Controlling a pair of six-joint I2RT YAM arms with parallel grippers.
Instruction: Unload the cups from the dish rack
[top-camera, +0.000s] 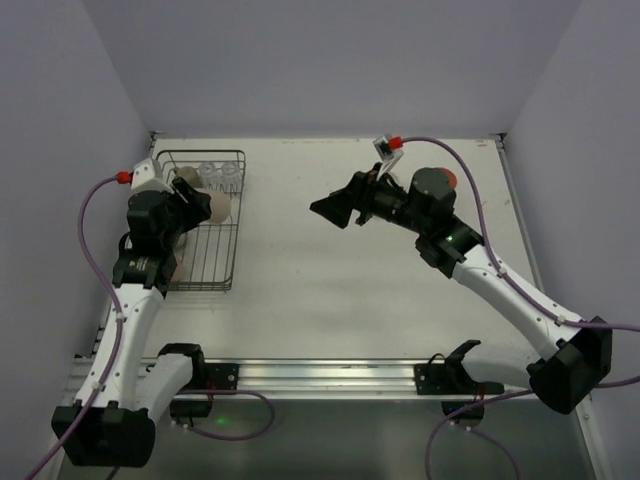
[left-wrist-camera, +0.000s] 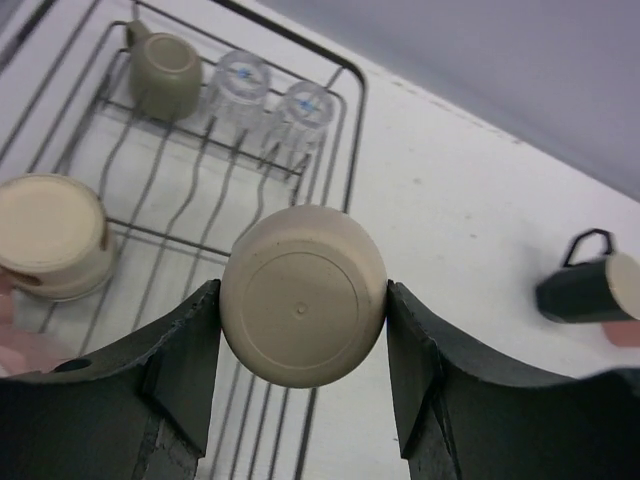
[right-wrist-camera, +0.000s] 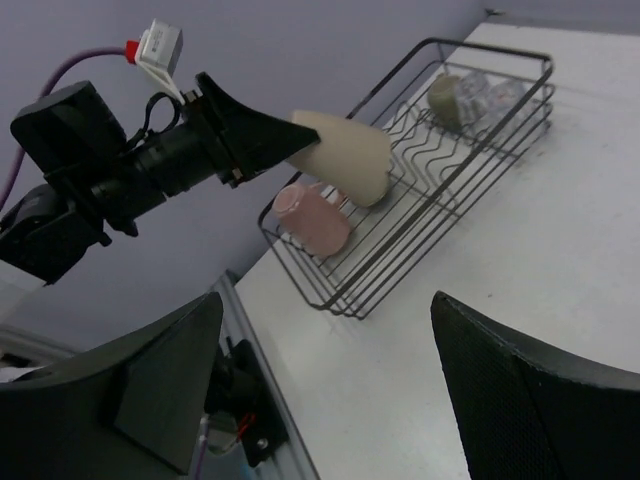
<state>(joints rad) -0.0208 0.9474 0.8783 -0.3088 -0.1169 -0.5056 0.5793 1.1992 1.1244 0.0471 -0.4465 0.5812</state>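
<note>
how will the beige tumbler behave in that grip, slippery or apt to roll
Probably stiff: the tumbler looks undeformed between the jaws. Its smooth, tapered wall might slip from that pinch. Laid sideways on the table it would likely roll in a curve; on its flat base it should stand steady.

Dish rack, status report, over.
Left gripper shut on beige tumbler, held above dish rack. Right gripper open, empty. Pink cup, olive mug, two clear glasses in rack. Nothing seen blocking.
</note>
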